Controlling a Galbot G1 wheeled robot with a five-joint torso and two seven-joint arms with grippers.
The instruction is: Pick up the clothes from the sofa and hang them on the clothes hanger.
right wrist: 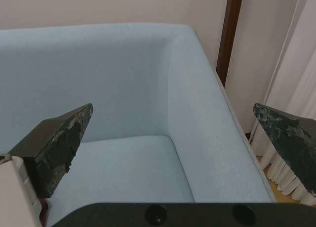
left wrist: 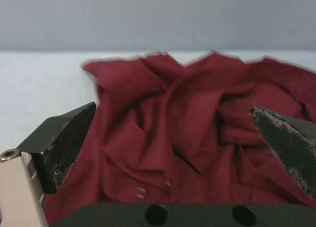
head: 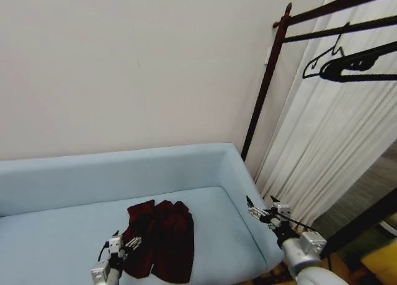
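Both your left gripper [head: 130, 243] and your right gripper [head: 263, 209] are wide open and hold nothing. The left one is at the crumpled dark red cloth garment [head: 164, 232], near the front edge of the pale blue padded sofa [head: 74, 179]. Push onto a thick fold, then close. The right one hangs by the sofa's right end. Room is open up to the black curved hanger [head: 356, 65].

I get soft, even light across the sofa [head: 62, 186]; dark shadows fill the folds of the red garment [left wrist: 197, 133]; my head view tilts the rack [head: 264, 87].

Silver arms [head: 304, 251], scuffed black claw fingers [left wrist: 64, 138]
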